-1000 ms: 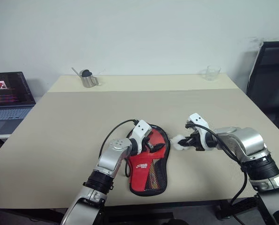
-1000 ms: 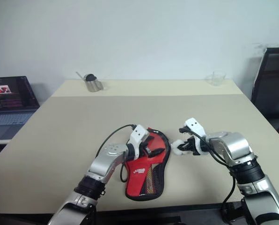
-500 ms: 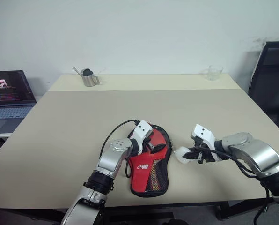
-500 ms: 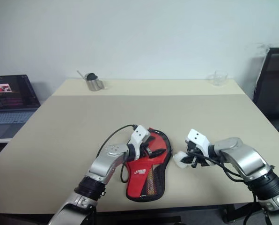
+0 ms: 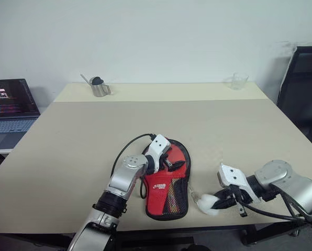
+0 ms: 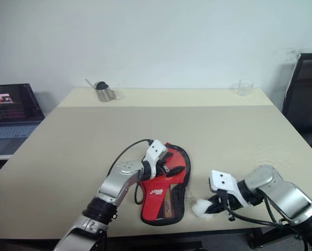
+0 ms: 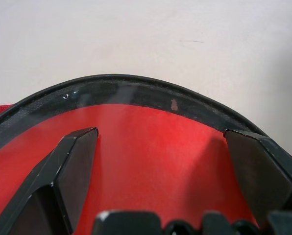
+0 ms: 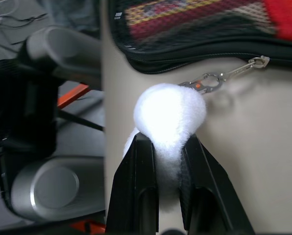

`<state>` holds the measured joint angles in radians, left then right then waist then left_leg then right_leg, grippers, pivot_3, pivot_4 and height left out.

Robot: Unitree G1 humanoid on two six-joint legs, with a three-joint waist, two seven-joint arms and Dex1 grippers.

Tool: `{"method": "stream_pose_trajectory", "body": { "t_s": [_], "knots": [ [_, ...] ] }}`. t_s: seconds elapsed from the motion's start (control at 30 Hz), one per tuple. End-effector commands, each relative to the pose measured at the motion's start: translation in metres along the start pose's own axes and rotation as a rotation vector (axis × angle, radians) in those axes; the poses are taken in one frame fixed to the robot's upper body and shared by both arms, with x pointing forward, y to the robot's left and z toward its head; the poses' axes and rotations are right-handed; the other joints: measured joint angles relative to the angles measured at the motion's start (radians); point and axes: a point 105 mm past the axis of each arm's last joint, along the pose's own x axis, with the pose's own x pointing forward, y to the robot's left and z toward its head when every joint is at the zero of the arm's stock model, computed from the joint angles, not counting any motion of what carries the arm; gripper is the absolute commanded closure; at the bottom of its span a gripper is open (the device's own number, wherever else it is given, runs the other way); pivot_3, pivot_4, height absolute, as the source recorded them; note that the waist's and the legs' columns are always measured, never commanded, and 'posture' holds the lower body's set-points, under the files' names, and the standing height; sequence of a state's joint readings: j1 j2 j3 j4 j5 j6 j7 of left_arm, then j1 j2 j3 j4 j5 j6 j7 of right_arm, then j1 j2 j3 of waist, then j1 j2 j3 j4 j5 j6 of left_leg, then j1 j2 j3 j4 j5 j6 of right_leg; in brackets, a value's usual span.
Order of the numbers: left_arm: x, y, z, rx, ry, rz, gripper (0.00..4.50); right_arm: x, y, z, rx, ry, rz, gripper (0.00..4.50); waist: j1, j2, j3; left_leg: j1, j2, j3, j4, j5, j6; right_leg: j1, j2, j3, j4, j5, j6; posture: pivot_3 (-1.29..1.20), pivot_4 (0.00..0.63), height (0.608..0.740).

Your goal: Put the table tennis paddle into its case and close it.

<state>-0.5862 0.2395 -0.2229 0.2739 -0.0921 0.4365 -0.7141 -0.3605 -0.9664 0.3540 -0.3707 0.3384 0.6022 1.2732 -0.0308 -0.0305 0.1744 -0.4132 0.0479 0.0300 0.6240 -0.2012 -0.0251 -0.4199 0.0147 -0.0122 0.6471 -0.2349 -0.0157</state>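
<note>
The red case (image 5: 165, 189), with black edging and a mesh pocket, lies flat on the table (image 5: 82, 136) near its front edge. My left gripper (image 5: 171, 157) rests open over the case's round end, its fingers (image 7: 72, 166) spread above the red fabric. Beside the case's narrow end, near the front edge, my right gripper (image 5: 214, 201) is shut on the white fluffy ball (image 8: 170, 115). A small metal clasp (image 8: 214, 81) links the ball to the case's zip edge. The table tennis paddle is hidden.
A metal cup (image 5: 99, 89) stands at the far left of the table and a clear glass (image 5: 238, 81) at the far right. An open laptop (image 5: 9, 112) sits on a side surface to the left. A black chair (image 5: 302, 89) is on the right.
My right gripper, still shut on the white ball, has drawn back along the case's right side toward the table's front edge and turned. The left gripper has stayed put.
</note>
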Motion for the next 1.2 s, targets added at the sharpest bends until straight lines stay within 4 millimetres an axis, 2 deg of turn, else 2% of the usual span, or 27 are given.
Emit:
{"method": "stream_pose_trajectory", "body": {
  "t_s": [0.03, 0.2, 0.43, 0.53, 0.87, 0.97, 1.03, 1.2],
  "knots": [
    [-0.005, -0.003, -0.045, -0.093, 0.153, -0.006, 0.0, 0.0, 0.021, 0.01, -0.056, -0.043, 0.12, 4.33, 0.0, 0.0, 0.0, 0.0, 0.0, 0.0, 0.0, 0.0, 0.0, 0.0, 0.0, 0.0, 0.0, 0.0, 0.0, 0.0, 0.15, 0.74],
    [-0.01, -0.001, -0.046, -0.087, 0.169, -0.008, 0.0, -0.001, 0.036, 0.019, -0.117, -0.139, 0.211, 4.33, 0.0, 0.0, 0.0, 0.0, 0.0, 0.0, 0.001, 0.0, 0.0, 0.0, 0.0, 0.0, 0.0, 0.0, 0.0, 0.0, 0.15, 0.74],
    [-0.018, 0.004, -0.049, -0.082, 0.195, -0.003, 0.0, 0.001, 0.05, 0.012, -0.152, -0.163, 0.319, 4.33, 0.0, -0.001, 0.0, 0.009, 0.0, -0.001, 0.0, -0.001, -0.001, 0.008, 0.0, 0.0, 0.0, -0.001, -0.001, 0.0, 0.15, 0.74],
    [-0.02, 0.003, -0.051, -0.084, 0.203, -0.005, 0.0, 0.001, 0.049, 0.017, -0.159, -0.173, 0.333, 4.33, -0.001, -0.001, 0.0, 0.014, 0.0, -0.002, 0.0, -0.002, -0.003, 0.013, -0.001, 0.0, -0.001, -0.004, -0.007, 0.0, 0.15, 0.74],
    [-0.024, 0.003, -0.054, -0.085, 0.219, -0.003, 0.0, 0.004, 0.045, 0.033, -0.162, -0.181, 0.335, 4.35, 0.0, -0.001, 0.0, 0.014, 0.0, -0.002, 0.0, -0.002, -0.003, 0.013, -0.001, 0.0, -0.001, -0.003, -0.004, 0.0, 0.15, 0.74],
    [-0.024, 0.003, -0.051, -0.086, 0.212, -0.001, 0.0, 0.006, 0.035, 0.035, -0.149, -0.166, 0.269, 4.35, -0.001, -0.001, 0.0, 0.014, 0.001, -0.002, 0.0, -0.002, -0.003, 0.013, -0.001, 0.0, 0.0, -0.003, -0.005, 0.0, 0.15, 0.74],
    [-0.023, 0.003, -0.047, -0.088, 0.19, -0.001, 0.0, 0.005, 0.04, 0.036, -0.148, -0.163, 0.277, 4.35, 0.0, -0.001, 0.0, 0.014, 0.001, -0.002, 0.0, -0.002, -0.003, 0.013, -0.001, 0.0, 0.0, -0.003, -0.005, 0.0, 0.15, 0.74],
    [-0.022, 0.005, -0.044, -0.083, 0.18, 0.002, 0.0, 0.007, 0.04, 0.029, -0.129, -0.148, 0.273, 2.74, 0.001, -0.001, 0.0, 0.014, 0.001, -0.002, 0.0, -0.002, -0.003, 0.013, -0.001, 0.0, 0.0, -0.003, -0.005, 0.0, 0.15, 0.74]
  ]
}}
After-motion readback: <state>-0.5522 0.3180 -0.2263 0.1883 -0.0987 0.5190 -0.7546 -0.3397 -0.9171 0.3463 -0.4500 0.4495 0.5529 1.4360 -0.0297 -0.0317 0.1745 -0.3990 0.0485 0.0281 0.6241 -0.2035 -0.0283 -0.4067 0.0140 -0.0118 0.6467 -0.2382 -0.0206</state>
